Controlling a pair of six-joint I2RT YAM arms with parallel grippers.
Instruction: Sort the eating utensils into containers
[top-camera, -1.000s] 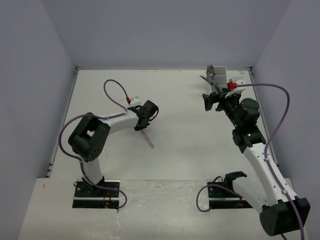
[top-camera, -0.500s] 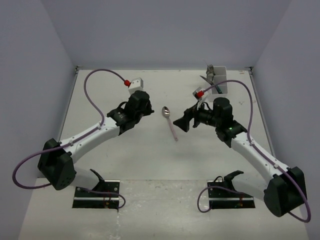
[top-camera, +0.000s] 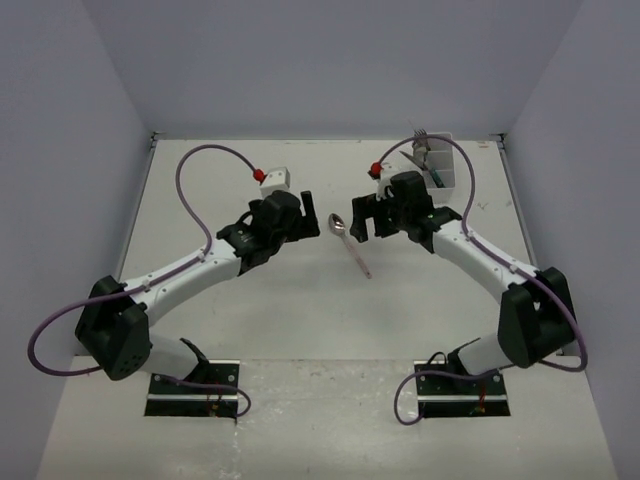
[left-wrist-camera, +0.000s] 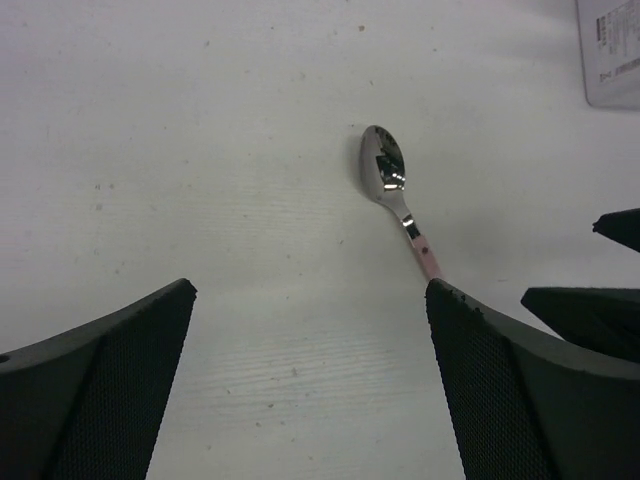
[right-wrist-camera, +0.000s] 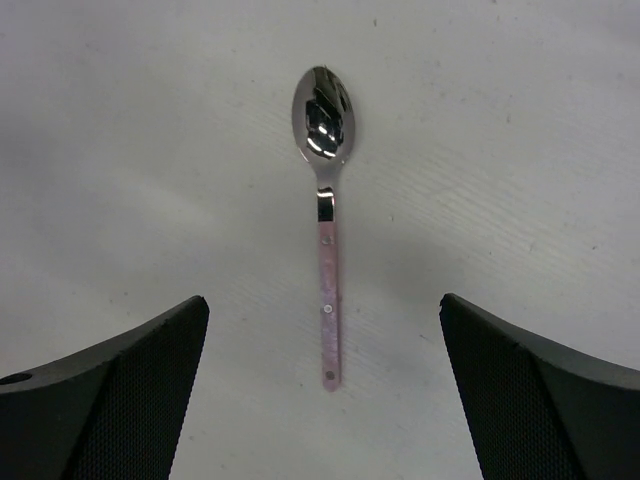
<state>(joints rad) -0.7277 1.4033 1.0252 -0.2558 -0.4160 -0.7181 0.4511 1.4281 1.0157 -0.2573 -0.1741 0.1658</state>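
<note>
A spoon (top-camera: 350, 247) with a shiny head and a pink handle lies flat on the white table between my two grippers. My left gripper (top-camera: 312, 215) is open just left of the spoon's head. In the left wrist view the spoon (left-wrist-camera: 385, 165) lies ahead and to the right of the left gripper (left-wrist-camera: 310, 385), whose jaws hold nothing. My right gripper (top-camera: 356, 220) is open just right of the spoon; its wrist view shows the spoon (right-wrist-camera: 329, 290) running between the spread fingers of the right gripper (right-wrist-camera: 325, 395), untouched. The white container (top-camera: 447, 158) stands at the back right.
A fork (top-camera: 422, 137) and a teal-handled utensil (top-camera: 437, 176) stick out of the container. Purple cables loop over both arms. Grey walls close off the table at the left, back and right.
The left gripper has opened beside the spoon, which now lies on the table slightly further right. The right arm has swung left and down, bringing its open gripper close to the spoon.
</note>
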